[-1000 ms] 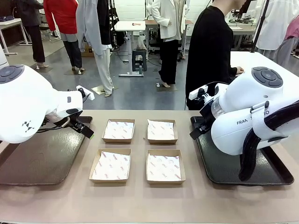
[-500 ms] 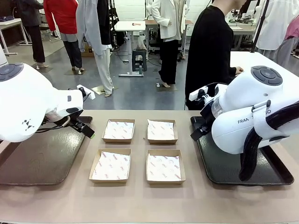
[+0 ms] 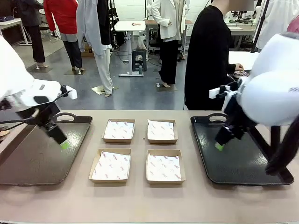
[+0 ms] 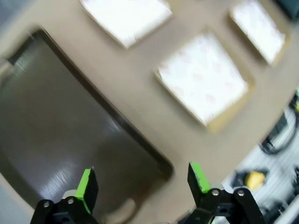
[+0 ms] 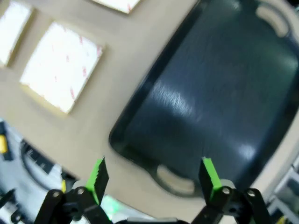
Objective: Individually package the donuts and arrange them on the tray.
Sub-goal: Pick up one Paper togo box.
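Expect the donuts to be light, soft and easy to crush. Icing likely tacky and quick to smear, sprinkles likely to shed. More a squash problem than a slip problem with the green pads. Best guess for the grasp: pinch one side of the ring, one finger through the hole and one outside, low on the cake below the icing. Alternative: span the whole ring on its bare sides. Close gently, stop at first contact, lower flat into a box icing-side up.

Location of the donuts: can't confirm. Small dark speckled shape (image 3: 240,73) beyond the boxes (image 3: 111,165), far right, on a white table just beside the person's hand (image 3: 238,68). Possibly one donut, too small to tell. Just printed paper liner inside the four boxes.

Left gripper (image 3: 63,143): spread wide, grasping nothing, hanging left of the boxes over the left tray (image 3: 28,172), tilted down. Touching the tray or not, can't tell. Along the left wrist view: pads (image 4: 87,186) well apart, bare gap between, tray corner and tabletop (image 4: 135,93) below.

Right gripper (image 3: 219,146): likewise spread wide, holding nothing, right of the boxes over the right tray (image 3: 243,170). Right wrist view: both green tips well apart, tray handle end beneath.

Judged: packaging not started. Need donuts within reach first.
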`<state>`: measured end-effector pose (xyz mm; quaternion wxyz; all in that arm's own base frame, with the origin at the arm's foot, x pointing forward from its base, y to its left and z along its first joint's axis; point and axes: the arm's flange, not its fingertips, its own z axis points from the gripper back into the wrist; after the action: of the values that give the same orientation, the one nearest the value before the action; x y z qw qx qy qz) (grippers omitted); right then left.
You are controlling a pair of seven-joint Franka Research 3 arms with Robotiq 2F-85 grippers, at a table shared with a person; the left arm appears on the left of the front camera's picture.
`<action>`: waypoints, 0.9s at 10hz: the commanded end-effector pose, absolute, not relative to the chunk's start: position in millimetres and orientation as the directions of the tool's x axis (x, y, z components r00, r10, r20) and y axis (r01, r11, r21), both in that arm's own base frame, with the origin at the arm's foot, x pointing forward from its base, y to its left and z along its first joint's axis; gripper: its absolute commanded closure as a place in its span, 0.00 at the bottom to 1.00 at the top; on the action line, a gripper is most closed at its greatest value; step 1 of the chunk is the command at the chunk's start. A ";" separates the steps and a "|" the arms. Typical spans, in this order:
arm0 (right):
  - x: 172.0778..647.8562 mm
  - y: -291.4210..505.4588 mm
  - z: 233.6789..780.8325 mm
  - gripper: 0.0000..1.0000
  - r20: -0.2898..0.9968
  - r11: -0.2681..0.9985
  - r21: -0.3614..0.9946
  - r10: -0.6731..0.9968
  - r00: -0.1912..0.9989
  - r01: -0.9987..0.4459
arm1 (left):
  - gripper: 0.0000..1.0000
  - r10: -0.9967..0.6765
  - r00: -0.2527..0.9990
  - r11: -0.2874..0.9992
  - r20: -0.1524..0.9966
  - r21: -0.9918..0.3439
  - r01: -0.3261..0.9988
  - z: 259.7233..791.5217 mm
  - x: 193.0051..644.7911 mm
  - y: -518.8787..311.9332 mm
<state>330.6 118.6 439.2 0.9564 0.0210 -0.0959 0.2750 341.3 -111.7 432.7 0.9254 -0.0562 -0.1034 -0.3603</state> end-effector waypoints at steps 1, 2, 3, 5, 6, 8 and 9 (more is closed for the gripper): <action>227.9 72.2 376.7 0.00 0.162 0.879 0.042 0.463 0.871 -0.475 | 0.00 -0.663 0.722 0.718 0.199 -0.106 0.688 376.7 235.1 -76.5; 240.0 70.9 369.9 0.00 0.196 0.896 -0.098 0.444 0.874 -0.433 | 0.00 -0.640 0.728 0.748 0.246 -0.018 0.663 380.5 238.6 -79.1; 320.0 107.8 446.0 0.00 0.157 0.861 0.019 0.500 0.852 -0.508 | 0.00 -0.666 0.722 0.723 0.188 -0.080 0.687 435.5 328.9 -107.6; 320.0 107.8 446.0 0.00 0.157 0.861 0.019 0.500 0.852 -0.508 | 0.00 -0.666 0.722 0.723 0.188 -0.080 0.687 435.5 328.9 -107.6; 318.6 99.7 450.7 0.00 0.154 0.874 -0.004 0.481 0.863 -0.486 | 0.00 -0.666 0.722 0.723 0.188 -0.080 0.687 435.5 328.9 -107.6; 335.7 69.6 464.8 0.00 0.185 0.841 0.372 0.347 0.919 -0.393 | 0.00 -0.646 0.726 0.672 0.235 -0.275 0.687 441.4 332.3 -104.4; 338.6 51.9 465.6 0.00 0.194 0.776 0.529 0.284 0.939 -0.344 | 0.00 -0.604 0.739 0.544 0.299 -0.523 0.656 444.4 336.0 -103.3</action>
<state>329.2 67.2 461.3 0.9595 0.1911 -0.0635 0.1973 326.4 -107.6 440.6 0.9111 -0.1769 -0.0658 -0.3665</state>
